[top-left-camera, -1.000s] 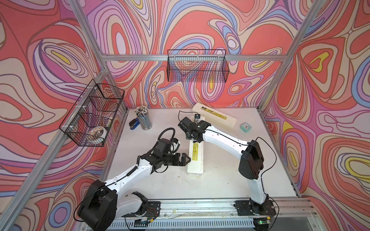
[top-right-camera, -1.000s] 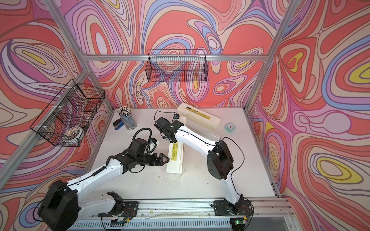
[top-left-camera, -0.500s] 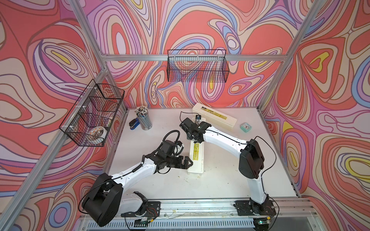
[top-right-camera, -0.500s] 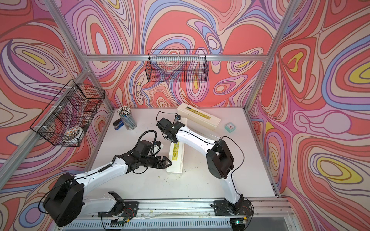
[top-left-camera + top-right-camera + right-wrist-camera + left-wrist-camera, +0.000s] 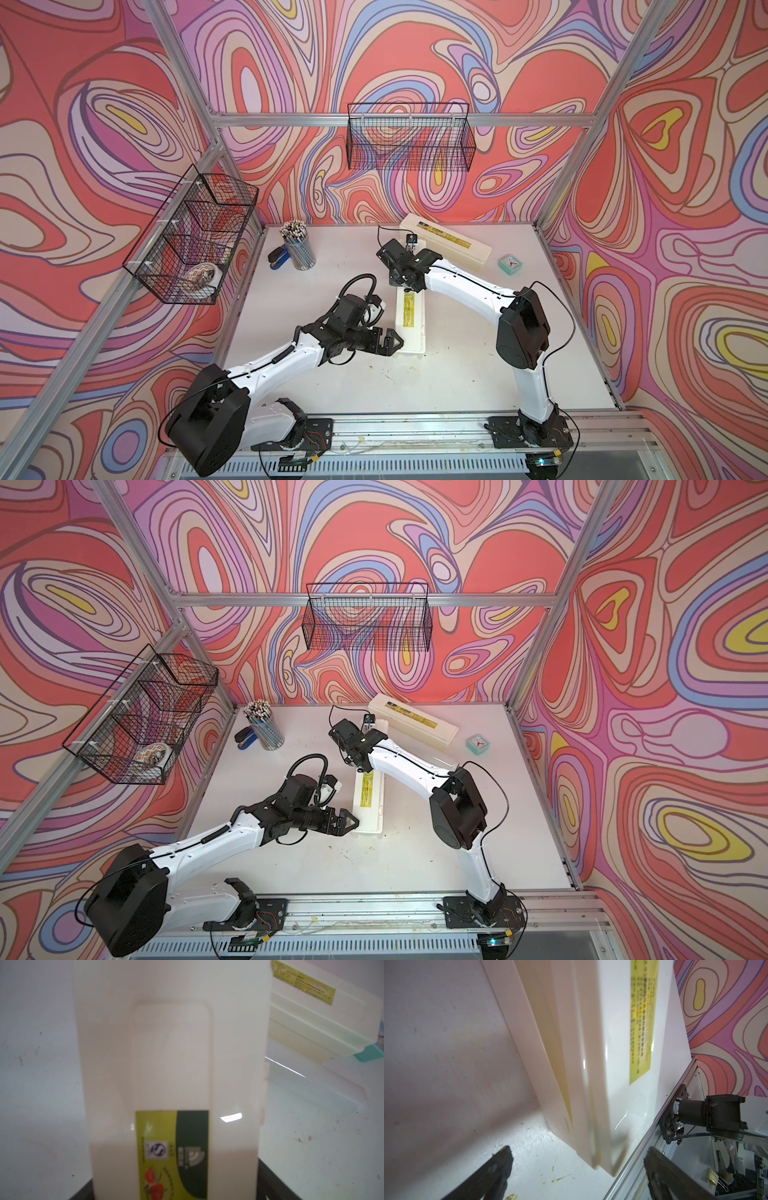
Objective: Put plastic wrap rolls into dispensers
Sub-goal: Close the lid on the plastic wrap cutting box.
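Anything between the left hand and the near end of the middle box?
Nothing visible. The left hand is open right at the near end of the box. The left wrist view shows only the box and bare table with small specks in front of its fingers.

Right arm (image 5: pixel 465 291) blots out the far end of the centre dispenser (image 5: pixel 409 322) in both top views. Right wrist view: the dispenser's slightly blurred, cut off top and bottom, right pincer (image 5: pixel 174 1195) just dark slivers at the lower edge. Left wrist: label (image 5: pixel 641 1022) print unreadable.
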